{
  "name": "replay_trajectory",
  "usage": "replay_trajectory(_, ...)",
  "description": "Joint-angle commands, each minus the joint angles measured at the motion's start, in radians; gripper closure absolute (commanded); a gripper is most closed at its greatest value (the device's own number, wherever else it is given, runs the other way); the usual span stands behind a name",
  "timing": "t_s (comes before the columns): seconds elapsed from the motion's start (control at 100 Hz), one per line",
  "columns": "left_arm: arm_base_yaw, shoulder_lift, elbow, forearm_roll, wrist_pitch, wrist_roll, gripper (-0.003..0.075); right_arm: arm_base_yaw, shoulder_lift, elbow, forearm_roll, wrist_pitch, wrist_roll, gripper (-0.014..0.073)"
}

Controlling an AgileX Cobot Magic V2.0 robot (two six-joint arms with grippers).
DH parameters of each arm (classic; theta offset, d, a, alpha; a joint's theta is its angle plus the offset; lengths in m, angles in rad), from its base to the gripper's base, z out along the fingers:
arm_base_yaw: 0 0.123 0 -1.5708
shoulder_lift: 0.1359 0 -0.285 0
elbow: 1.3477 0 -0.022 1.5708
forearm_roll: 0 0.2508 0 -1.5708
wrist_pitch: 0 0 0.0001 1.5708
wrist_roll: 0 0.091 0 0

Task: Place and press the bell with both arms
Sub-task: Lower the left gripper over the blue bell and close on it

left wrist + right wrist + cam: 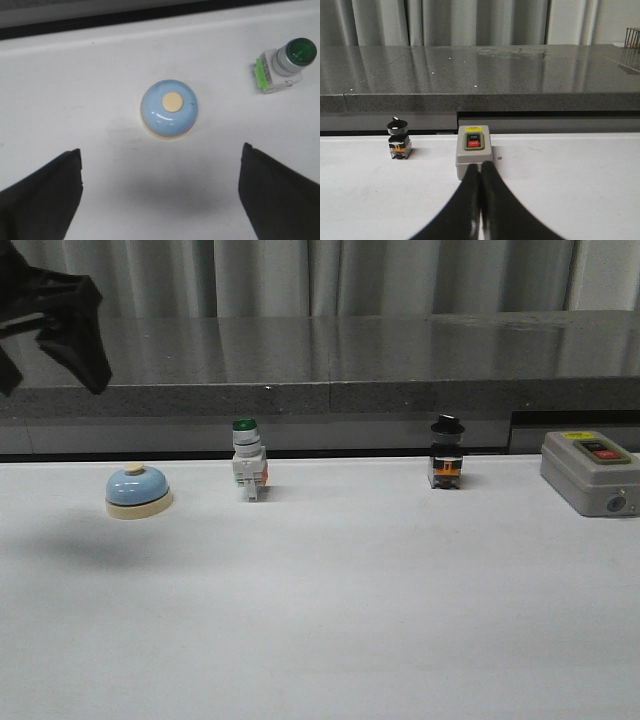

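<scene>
- The glossy light-blue desk bell [138, 490] with cream base and button stands on the white table [330, 610], at nine o'clock in the front view.
- The black left gripper [160, 195] hangs above it, fingers spread wide, empty.
- At three o'clock of the bell stands the green-capped white switch [248, 470]; further on, the black-capped switch [446, 453].
- The right gripper [480, 200] has fingers pressed together, holding nothing, pointing toward the grey on/off box [473, 156].
</scene>
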Motion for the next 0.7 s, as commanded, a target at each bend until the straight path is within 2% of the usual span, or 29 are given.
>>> replay_trajectory(0.0,-0.018,0.034,-0.095,-0.020,0.004,0.003,0.0113,-0.001,-0.017,-0.014,-0.012,-0.083,-0.002,0.0654)
replay_trajectory(0.34,-0.029,0.288,-0.313,-0.029,0.106,0.003,0.0113,-0.001,-0.017,-0.014,-0.012,-0.083,-0.002,0.0654)
replay_trajectory(0.69,-0.029,0.442,-0.428,-0.029,0.156,0.003,0.0113,-0.001,-0.017,-0.014,-0.012,-0.081,-0.002,0.0654)
